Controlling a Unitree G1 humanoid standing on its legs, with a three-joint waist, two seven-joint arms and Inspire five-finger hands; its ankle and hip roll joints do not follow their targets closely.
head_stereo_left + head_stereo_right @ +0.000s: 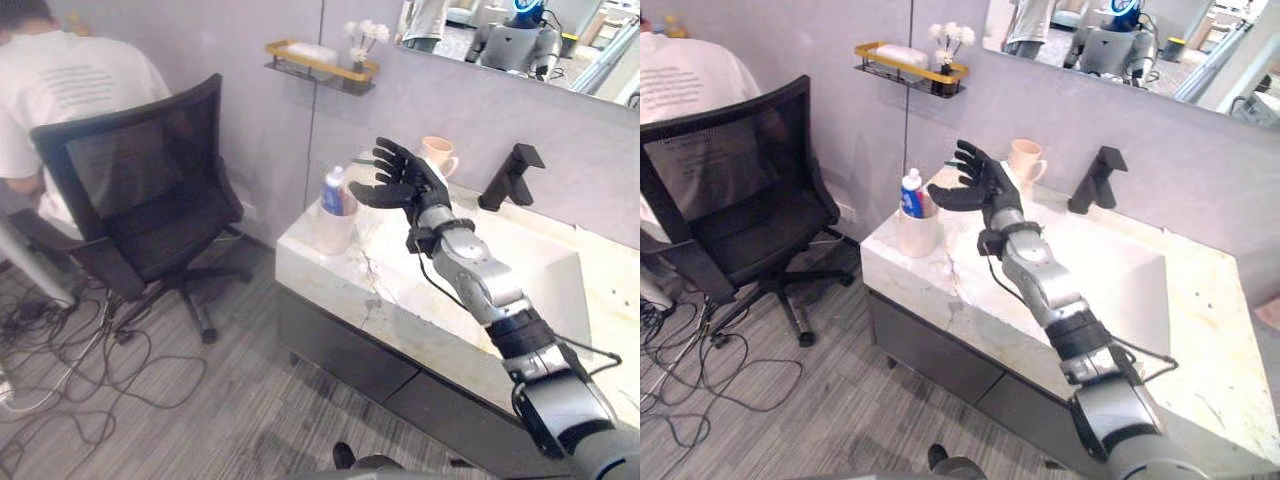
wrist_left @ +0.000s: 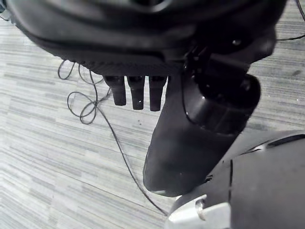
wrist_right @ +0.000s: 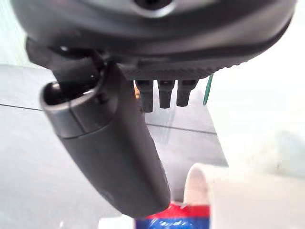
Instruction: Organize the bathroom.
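The right hand (image 1: 980, 183), fingers spread and holding nothing, hovers beside the white cup (image 1: 918, 232) holding a blue-and-white tube (image 1: 911, 193) at the marble tabletop's (image 1: 970, 290) corner; lowering gently is advised.

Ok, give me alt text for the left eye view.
The robot's right hand, fingers spread open, is raised above a white cup holding a toothpaste tube at the corner of a marble sink counter. A black office chair stands nearby.
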